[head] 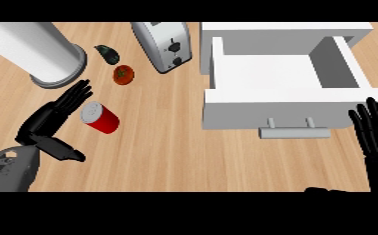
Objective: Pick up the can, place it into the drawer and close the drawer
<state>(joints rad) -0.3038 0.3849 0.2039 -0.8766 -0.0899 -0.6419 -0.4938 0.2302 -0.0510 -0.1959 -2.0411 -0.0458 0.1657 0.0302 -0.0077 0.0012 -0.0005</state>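
while drawer (284, 74) sits open, left hand (55, 113) fingers spread beside can (100, 117); right hand (365, 129) fingers straight

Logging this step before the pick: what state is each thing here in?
Drawer: open, nothing inside.
Red can: upright on counter, not held.
Left robot hand: open beside can.
Right robot hand: open, resting at right edge.
Tomato: loose on counter.

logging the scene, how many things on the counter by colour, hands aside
Red: 2, the can and tomato
White or silver: 3, the drawer, toaster and cylinder
Dark: 1, the avocado
Total: 6
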